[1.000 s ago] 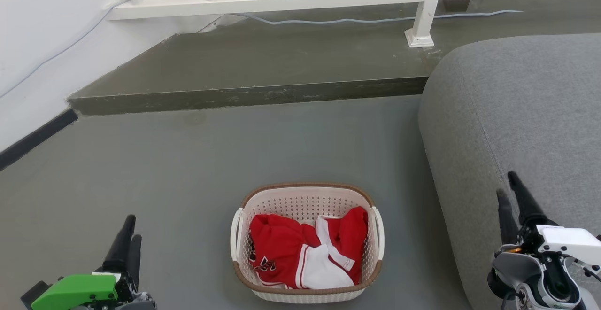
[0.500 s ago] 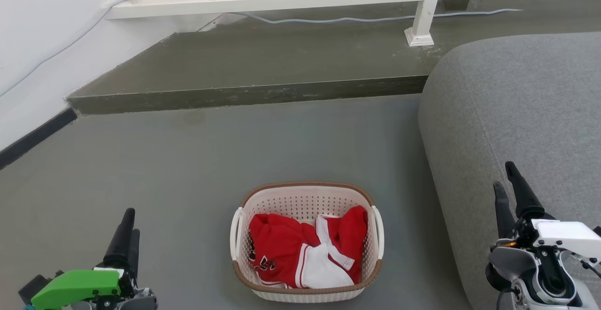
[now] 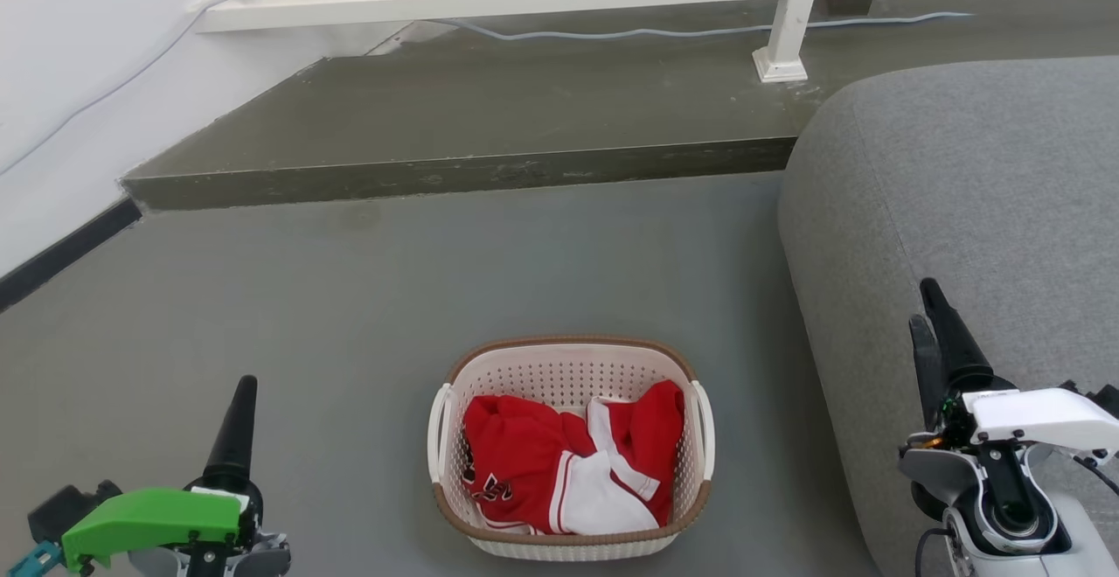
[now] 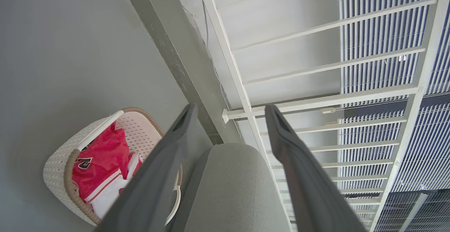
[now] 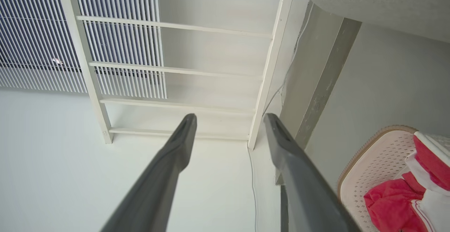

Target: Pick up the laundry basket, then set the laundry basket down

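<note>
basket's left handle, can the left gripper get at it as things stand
Probably yes. The left gripper is open and sits to the left of the basket. Just floor lies between it and the left handle, which stands free on the basket's side.

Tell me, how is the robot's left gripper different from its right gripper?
The left gripper wears a green cover; the right gripper wears a white one. The left hangs over the floor, the right before the gray sofa. Both have dark fingers, spread open, holding nothing.
</note>
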Controlling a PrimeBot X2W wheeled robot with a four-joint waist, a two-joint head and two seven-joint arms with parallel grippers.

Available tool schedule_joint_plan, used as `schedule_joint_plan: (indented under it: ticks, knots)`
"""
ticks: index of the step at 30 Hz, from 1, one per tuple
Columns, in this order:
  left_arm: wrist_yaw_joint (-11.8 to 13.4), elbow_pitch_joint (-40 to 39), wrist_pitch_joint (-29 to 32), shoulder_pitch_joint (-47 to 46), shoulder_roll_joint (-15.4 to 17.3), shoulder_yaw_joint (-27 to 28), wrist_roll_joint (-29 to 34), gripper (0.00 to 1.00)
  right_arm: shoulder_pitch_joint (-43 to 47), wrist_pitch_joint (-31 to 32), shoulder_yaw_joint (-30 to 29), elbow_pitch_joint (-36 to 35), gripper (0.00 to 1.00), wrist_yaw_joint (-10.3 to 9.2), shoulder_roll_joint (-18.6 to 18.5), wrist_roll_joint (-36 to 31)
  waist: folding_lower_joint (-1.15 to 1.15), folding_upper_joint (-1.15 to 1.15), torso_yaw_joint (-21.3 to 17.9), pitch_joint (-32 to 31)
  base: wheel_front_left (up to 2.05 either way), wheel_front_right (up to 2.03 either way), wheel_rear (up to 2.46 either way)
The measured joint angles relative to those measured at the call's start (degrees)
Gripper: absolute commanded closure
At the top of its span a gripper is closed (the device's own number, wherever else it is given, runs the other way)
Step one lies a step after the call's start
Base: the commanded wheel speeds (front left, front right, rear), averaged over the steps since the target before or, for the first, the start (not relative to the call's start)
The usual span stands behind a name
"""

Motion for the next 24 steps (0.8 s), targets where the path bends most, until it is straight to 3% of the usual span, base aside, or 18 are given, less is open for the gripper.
schedule_joint_plan:
  ticks: [15, 24]
  knots:
    - [0.0, -0.7, -2.8, -0.9, 1.6, -2.5, 12.9, 0.00, -0.8, -3.0, 4.8, -0.3, 0.00, 0.01, -2.7, -9.8, 0.00, 0.00, -0.1, 0.4, 0.00, 0.00, 0.00]
    - [1.4, -1.8, -4.4, -2.0, 2.1, -4.0, 22.8, 0.00, -1.8, -4.8, 7.3, 0.0, 0.00, -0.01, -3.9, -18.8, 0.00, 0.00, -0.3, 0.7, 0.00, 0.00, 0.00]
